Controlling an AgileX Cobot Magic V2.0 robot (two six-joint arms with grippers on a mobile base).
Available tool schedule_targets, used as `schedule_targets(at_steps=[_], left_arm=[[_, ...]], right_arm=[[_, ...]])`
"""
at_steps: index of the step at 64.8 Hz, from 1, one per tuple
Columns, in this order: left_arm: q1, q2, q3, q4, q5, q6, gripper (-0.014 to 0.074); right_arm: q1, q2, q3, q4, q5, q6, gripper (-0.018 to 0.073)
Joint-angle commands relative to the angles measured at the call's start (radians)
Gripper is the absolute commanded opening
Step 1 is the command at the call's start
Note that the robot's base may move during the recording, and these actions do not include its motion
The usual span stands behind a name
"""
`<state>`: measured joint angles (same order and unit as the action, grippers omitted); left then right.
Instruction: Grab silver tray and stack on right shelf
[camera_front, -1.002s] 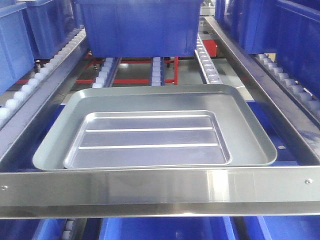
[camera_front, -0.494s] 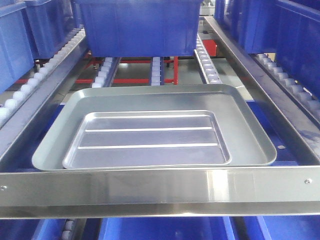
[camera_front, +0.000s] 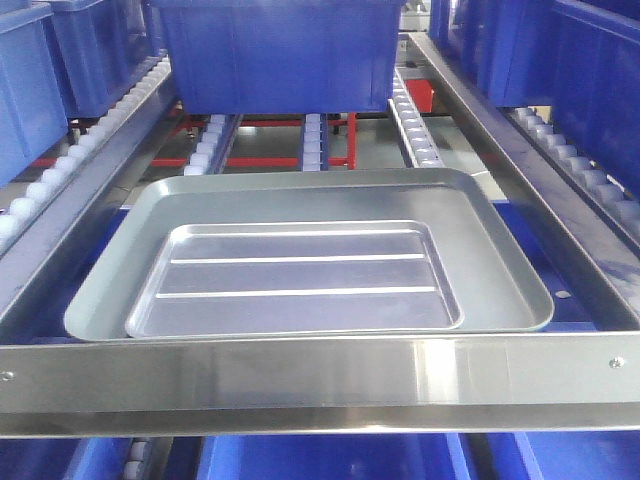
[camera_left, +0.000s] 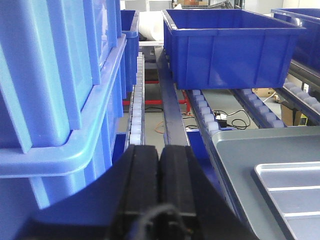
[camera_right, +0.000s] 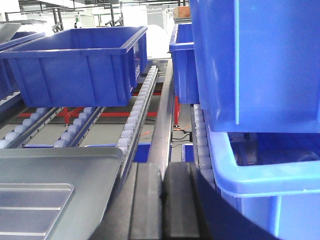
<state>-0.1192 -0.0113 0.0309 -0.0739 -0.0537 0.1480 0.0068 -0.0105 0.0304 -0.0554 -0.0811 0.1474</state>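
The silver tray (camera_front: 300, 275), shiny with two long ridges, lies flat inside a larger dull grey tray (camera_front: 490, 250) on the middle shelf (camera_front: 320, 375), just behind its broad steel front bar. Neither gripper shows in the front view. In the left wrist view my left gripper (camera_left: 159, 150) is shut with nothing in it. It sits left of both trays, with the grey tray (camera_left: 240, 150) and a corner of the silver tray (camera_left: 295, 185) off to its right. My right gripper (camera_right: 162, 170) is shut and empty over a steel rail, and the silver tray (camera_right: 30, 205) lies to its left.
A blue bin (camera_front: 270, 50) stands on the rollers behind the trays. More blue bins flank the lane on the left (camera_front: 30, 90) and right (camera_front: 590, 80). One bin (camera_left: 50, 100) is close beside the left gripper and another (camera_right: 260, 65) beside the right. Sloping steel rails (camera_front: 520, 170) border the trays.
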Motion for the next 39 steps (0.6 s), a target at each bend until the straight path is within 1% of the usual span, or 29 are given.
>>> schedule_targets(at_steps=[1, 39], left_arm=[[-0.008, -0.013, 0.025, 0.000, -0.078, 0.000, -0.0092], [-0.008, -0.013, 0.025, 0.000, -0.078, 0.000, -0.0092]], right_arm=[[-0.005, -0.019, 0.000, -0.001, -0.082, -0.004, 0.0050], [-0.005, -0.019, 0.000, -0.001, -0.082, -0.004, 0.0050]])
